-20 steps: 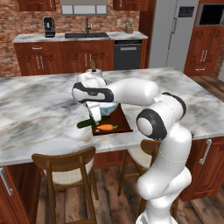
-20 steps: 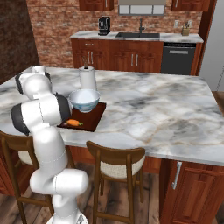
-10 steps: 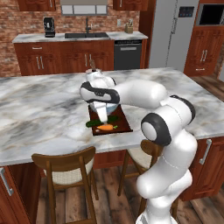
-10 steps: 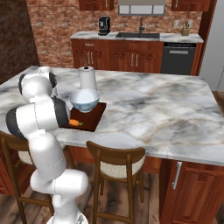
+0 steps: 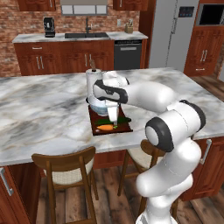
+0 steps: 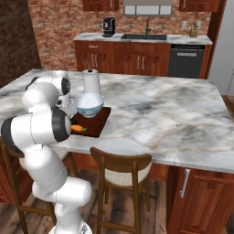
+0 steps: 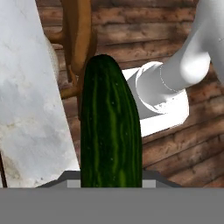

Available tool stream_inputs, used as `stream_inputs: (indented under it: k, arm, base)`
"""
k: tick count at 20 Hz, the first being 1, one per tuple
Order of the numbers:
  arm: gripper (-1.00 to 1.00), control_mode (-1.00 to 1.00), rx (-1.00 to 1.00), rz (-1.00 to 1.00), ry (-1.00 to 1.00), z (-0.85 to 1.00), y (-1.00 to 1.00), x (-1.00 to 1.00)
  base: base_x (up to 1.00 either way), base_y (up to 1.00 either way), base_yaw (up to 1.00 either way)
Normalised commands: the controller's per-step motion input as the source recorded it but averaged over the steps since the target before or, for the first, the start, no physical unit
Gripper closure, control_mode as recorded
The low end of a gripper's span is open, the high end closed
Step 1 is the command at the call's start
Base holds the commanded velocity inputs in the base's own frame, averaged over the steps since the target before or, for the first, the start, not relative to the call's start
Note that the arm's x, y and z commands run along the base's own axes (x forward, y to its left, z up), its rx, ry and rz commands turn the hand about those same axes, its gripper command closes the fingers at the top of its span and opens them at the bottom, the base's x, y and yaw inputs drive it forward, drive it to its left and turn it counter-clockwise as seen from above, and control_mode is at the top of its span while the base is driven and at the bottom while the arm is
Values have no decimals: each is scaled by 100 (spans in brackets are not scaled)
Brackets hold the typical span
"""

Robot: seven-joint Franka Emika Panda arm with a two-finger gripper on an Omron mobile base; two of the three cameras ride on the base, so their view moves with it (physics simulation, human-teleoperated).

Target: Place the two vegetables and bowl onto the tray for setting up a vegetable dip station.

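The dark reddish-brown tray [image 5: 124, 127] lies on the marble island near its front edge. The orange carrot [image 5: 105, 127] rests on the tray's front part, also the carrot [image 6: 77, 128] in the right base view. The pale blue-white bowl [image 5: 97, 105] sits on the tray's back end, as does the bowl [image 6: 89, 104] on the tray [image 6: 99, 119]. My gripper [image 5: 113, 117] points down over the tray, shut on the dark green cucumber [image 5: 106, 121], which lies low just behind the carrot. In the hand view the cucumber [image 7: 110, 127] stands between the jaws. I cannot tell whether it touches the tray.
A white paper towel roll [image 5: 92, 79] stands right behind the bowl, also the roll [image 6: 91, 81]. Wooden stools [image 5: 65, 168] stand along the island's front edge. Marble counter [image 5: 39, 109] spreads to both sides of the tray.
My gripper has carried the cucumber to the right, from the tray's left edge to over the tray behind the carrot. Bowl and carrot have stayed put.
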Motion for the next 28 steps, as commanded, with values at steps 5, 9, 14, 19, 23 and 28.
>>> stream_inputs:
  k: [5,9,14,19,23,28]
  arm:
    - [100,-100,-5,-12,-1,0,-30,-1]
    - [100,-100,-6,0,-5,-2,-24,0]
    - [100,-100,-2,0,-3,0,-11,0]
    - [100,-100,-1,0,-5,0,-6,6]
    - [100,-100,0,0,-2,-7,-9,18]
    - [100,-100,0,3,-3,-11,-10,20]
  base:
    - [0,0,0]
    - [0,0,0]
    - [0,0,0]
    - [0,0,0]
    - [0,0,0]
    - [0,0,0]
